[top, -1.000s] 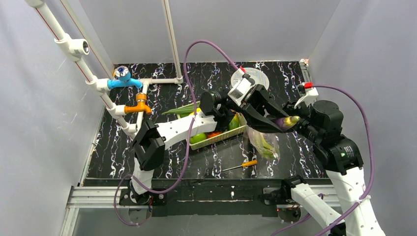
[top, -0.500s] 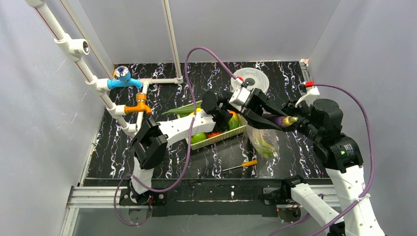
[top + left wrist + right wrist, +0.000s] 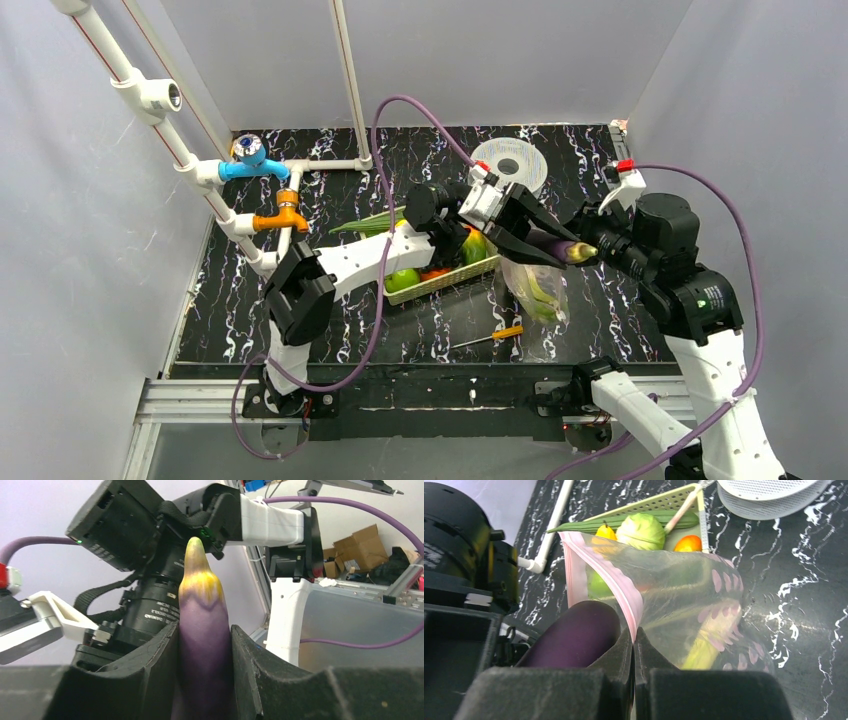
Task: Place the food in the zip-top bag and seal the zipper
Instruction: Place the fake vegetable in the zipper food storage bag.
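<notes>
Two tools are seen meeting above the bench (image 3: 330, 330), each clenched on something. The left tool (image 3: 204, 626) is closed on the eggplant (image 3: 200, 605), which is gripped around its purple body between both fingers, with its yellow-green stem end sticking out past the fingertips towards the right arm. The right tool (image 3: 634, 635) is pinched fully shut on the zipper (image 3: 616, 580), so the zip-top bag (image 3: 684, 595) is held up by its pinkish-red mouth edge and hangs from those fingertips to the bench. Yellow-green bananas are seen inside the bag, lying just beyond the right tool's fingertips. The eggplant's rounded purple end is seen just beside the right tool's fingers, close against the zipper; whether it has passed the mouth cannot be told. Beyond the bag from the right tool, the pale-green slatted basket (image 3: 659, 500) is seen, and several items are held in it: a cabbage (image 3: 641, 530), a yellow pepper (image 3: 605, 531) beside it, an orange-red piece (image 3: 688, 543) at the corner nearest the bag, and a long cucumber (image 3: 624, 520) laid across behind them with its tip past the rim. A green apple (image 3: 403, 280) is seen at the basket's near side, under the left arm. A round white spool (image 3: 764, 495) is seen on the bench beyond the basket, apart from both tools.
</notes>
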Tool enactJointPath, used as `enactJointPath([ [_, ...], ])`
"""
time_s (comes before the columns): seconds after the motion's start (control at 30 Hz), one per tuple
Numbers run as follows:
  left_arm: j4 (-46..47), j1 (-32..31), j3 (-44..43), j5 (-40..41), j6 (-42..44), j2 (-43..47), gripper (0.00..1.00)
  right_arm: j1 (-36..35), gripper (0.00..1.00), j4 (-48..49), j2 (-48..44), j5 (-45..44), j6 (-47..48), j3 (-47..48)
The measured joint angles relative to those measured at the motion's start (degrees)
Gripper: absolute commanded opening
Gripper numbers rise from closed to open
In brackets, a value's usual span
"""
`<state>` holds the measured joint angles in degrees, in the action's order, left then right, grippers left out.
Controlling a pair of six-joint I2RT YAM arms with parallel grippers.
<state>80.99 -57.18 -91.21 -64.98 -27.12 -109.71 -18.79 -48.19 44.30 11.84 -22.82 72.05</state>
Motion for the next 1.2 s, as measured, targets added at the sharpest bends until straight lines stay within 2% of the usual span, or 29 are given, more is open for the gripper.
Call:
enactJointPath([
  [0.37,-0.55,0.07,0.53,-6.68,2.52,1.53,0.0,-0.09,0.01,-1.36,1.75,4.16,-1.07,4.68],
  [0.53,0.04,0.79,3.11,-6.89,3.54,1.58,0.01,-0.07,0.01,-1.54,1.9,4.24,-1.18,4.76],
  [0.63,1.79,1.46,6.37,-5.4,4.51,2.08,0.17,0.04,0.01,-2.03,2.33,3.42,-1.11,4.64],
  [0.7,2.26,1.87,8.34,-3.83,5.07,2.5,0.34,0.0,0.01,-2.23,2.56,3.48,-1.23,4.57],
  [0.73,2.35,2.0,9.26,-3.13,5.22,2.53,0.39,-0.02,0.01,-2.17,2.56,3.52,-1.25,4.57],
  [0.93,1.89,2.16,12.4,1.83,6.99,2.6,0.56,-0.14,0.01,-2.21,2.32,3.48,-1.27,4.55],
  [1.2,-1.74,1.98,14.95,4.07,10.58,4.86,0.66,0.02,0.01,-2.17,1.95,2.27,-1.26,4.5],
])
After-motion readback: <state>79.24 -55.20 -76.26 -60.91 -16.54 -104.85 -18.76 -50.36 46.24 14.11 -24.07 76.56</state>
